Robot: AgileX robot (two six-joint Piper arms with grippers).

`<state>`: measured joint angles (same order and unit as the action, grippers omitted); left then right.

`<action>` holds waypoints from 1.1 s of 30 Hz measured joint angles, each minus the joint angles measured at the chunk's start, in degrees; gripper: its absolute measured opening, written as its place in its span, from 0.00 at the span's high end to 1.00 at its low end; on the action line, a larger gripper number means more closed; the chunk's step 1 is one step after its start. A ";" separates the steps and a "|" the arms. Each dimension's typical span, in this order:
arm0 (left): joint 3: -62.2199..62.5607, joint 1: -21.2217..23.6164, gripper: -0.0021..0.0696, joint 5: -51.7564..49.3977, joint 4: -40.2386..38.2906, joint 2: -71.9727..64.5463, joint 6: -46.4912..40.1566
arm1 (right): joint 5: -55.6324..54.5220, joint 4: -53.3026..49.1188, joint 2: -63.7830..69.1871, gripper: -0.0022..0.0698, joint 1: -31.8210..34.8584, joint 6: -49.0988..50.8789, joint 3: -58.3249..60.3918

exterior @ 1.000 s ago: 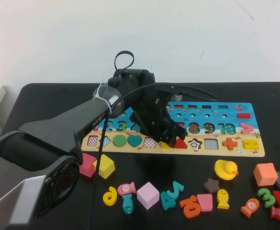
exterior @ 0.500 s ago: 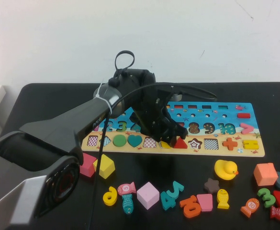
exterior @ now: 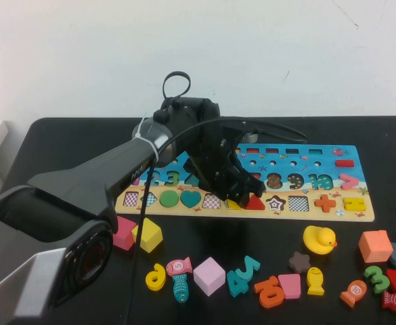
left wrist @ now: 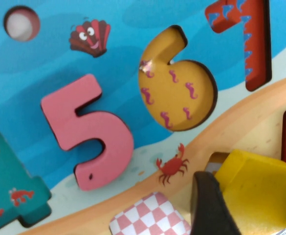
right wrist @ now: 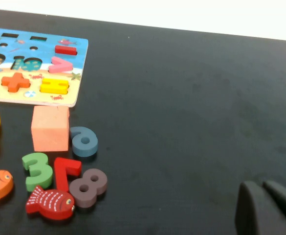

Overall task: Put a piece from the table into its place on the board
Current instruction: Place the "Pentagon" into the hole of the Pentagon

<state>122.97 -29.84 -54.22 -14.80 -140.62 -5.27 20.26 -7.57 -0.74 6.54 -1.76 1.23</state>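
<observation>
The puzzle board (exterior: 333, 177) lies across the middle of the black table. My left gripper (exterior: 238, 192) hangs low over its front row and is shut on a yellow block (left wrist: 258, 188). One dark finger (left wrist: 207, 204) presses against the block's side. The block is tilted over a recess between a checkered slot (left wrist: 150, 218) and the red triangle (exterior: 255, 202). A pink 5 (left wrist: 86, 132) and the bare 6 recess (left wrist: 179, 88) show just beyond it. My right gripper (right wrist: 264, 198) is shut and empty, low over bare table to the right of the board, out of the high view.
Loose pieces lie along the front of the table: a pink block (exterior: 123, 232), a yellow block (exterior: 148, 235), a pink cube (exterior: 209, 275), a yellow duck (exterior: 319, 239), an orange cube (exterior: 376, 246), and several numbers and fish. The left arm crosses the board's left half.
</observation>
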 joint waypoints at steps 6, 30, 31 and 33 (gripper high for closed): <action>0.00 -0.09 0.53 0.00 0.21 0.00 -0.14 | 0.00 0.00 0.00 0.94 0.00 0.00 0.00; 1.89 -0.09 0.53 -1.23 2.08 -0.70 -0.08 | 0.00 0.00 0.00 0.94 0.00 0.00 0.00; 1.89 -0.09 0.53 -1.23 2.08 -0.70 -0.15 | 0.00 0.00 0.00 0.94 0.00 0.00 0.00; 1.89 -0.09 0.53 -1.23 2.08 -0.70 -0.15 | 0.00 0.00 0.00 0.94 0.00 0.00 0.00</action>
<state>124.87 -29.94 -55.45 -12.72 -141.31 -5.41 20.26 -7.57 -0.74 6.54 -1.76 1.23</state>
